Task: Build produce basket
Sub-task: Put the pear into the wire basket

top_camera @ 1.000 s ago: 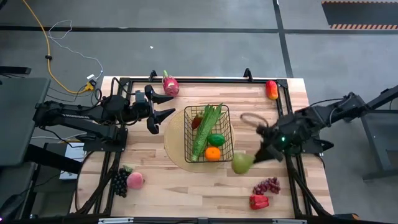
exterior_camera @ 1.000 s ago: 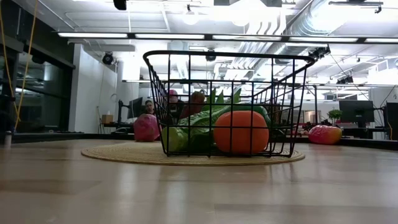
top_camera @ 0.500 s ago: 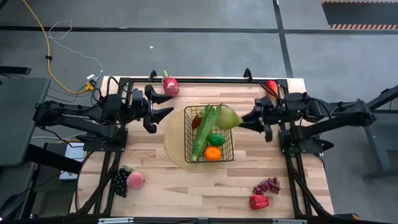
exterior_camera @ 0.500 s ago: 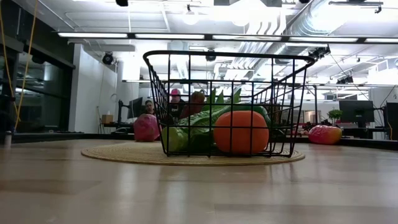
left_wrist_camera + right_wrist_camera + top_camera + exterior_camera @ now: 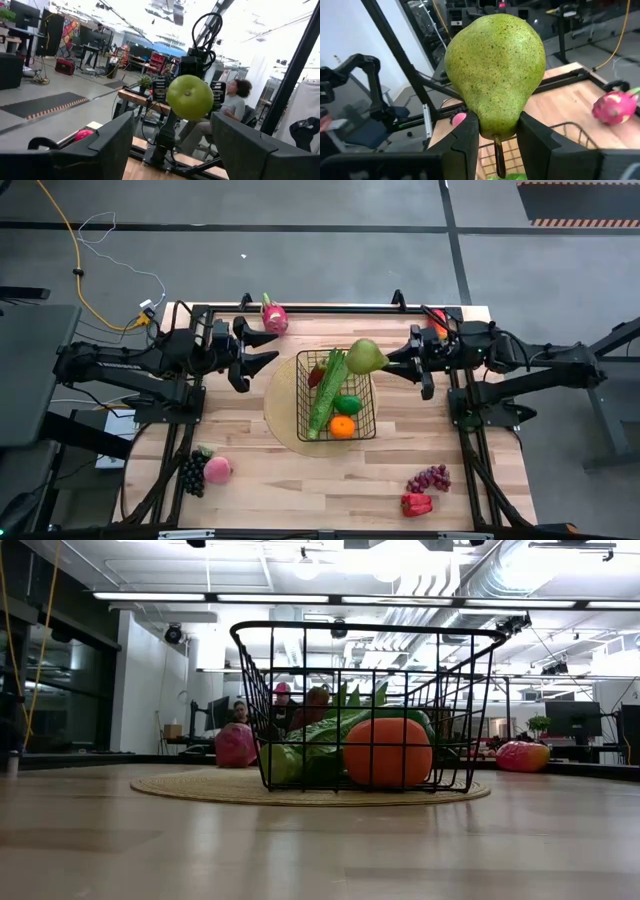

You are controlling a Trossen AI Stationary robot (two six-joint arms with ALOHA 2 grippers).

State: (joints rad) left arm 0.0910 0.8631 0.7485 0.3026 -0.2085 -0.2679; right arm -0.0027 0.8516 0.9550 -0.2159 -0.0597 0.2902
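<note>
The black wire basket point(image 5: 336, 395) stands on a round tan mat point(image 5: 283, 395) and holds green pods, a green pepper, an orange point(image 5: 388, 752) and something red. My right gripper point(image 5: 386, 363) is shut on a green pear point(image 5: 366, 357), high over the basket's far right corner. The pear also shows in the left wrist view point(image 5: 190, 96). My left gripper point(image 5: 270, 348) hovers open left of the basket, near the pink dragon fruit point(image 5: 273, 315), which lies on the table at its far edge. Neither gripper shows in the low view. My right gripper pinches the pear by its narrow stem end point(image 5: 492, 131) between the two fingers point(image 5: 467, 142), with the stem point(image 5: 498, 156) in the gap. The fingers come level from the table's right. The pear is lifted clear and its wide end sticks out ahead of them.
Dark grapes point(image 5: 190, 472) and a peach point(image 5: 217, 470) lie near the left near corner. Red grapes point(image 5: 428, 478) and a red pepper point(image 5: 416, 503) lie at the right near corner. An orange-red fruit point(image 5: 523, 756) sits by the far right corner. Black frame rails edge the table.
My right gripper has carried the pear from beside the basket's near right corner toward the far edge. The arm swung round until the fingers pointed toward the table's left, over the basket's far right corner. It stayed shut on the pear. The left arm kept still.
</note>
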